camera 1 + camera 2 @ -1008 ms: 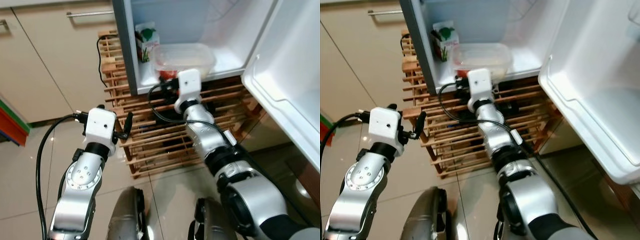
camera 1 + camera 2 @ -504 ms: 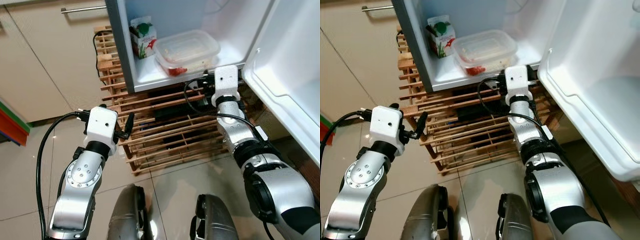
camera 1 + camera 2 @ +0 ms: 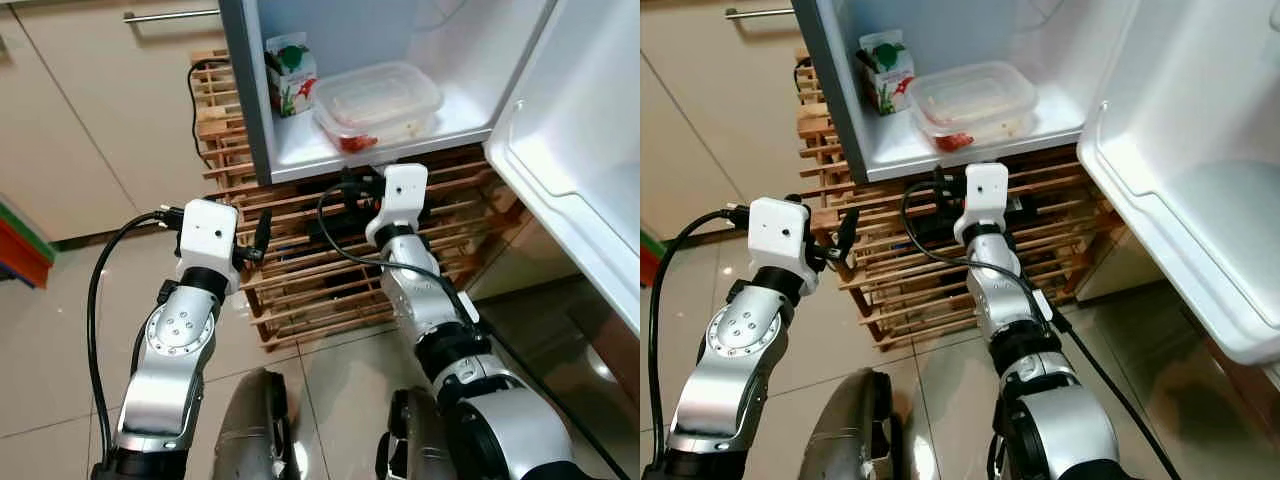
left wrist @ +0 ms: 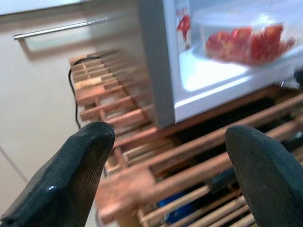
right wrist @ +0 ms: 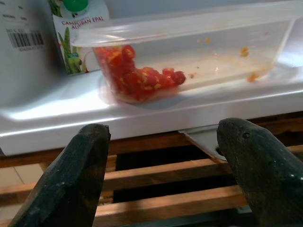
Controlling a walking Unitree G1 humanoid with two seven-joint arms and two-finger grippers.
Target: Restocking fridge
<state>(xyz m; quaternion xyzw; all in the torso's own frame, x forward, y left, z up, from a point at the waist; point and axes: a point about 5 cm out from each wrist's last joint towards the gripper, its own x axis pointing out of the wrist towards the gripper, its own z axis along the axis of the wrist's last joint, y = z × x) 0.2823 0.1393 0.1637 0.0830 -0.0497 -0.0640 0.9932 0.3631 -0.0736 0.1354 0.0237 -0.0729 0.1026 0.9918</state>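
A clear lidded container (image 3: 378,103) with red chopped food (image 5: 137,75) sits on the bottom shelf of the open fridge (image 3: 300,160), beside a juice carton (image 3: 292,72). My right gripper (image 5: 163,137) is open and empty. It hovers just in front of the shelf edge, a little below the container, not touching it. My left gripper (image 4: 165,137) is also open and empty, held out left of the fridge in front of the wooden rack (image 3: 300,260).
The fridge stands on the slatted wooden rack, with dark items between the slats. Its white door (image 3: 580,150) is swung open on the right. Beige cabinets with a bar handle (image 3: 170,15) are on the left, and a black cable (image 3: 195,100) hangs by the rack. The tiled floor (image 3: 60,330) is glossy.
My right gripper left the container in the fridge, swung out to the right, and has now come back to the middle below the shelf edge. The left arm shifted slightly.
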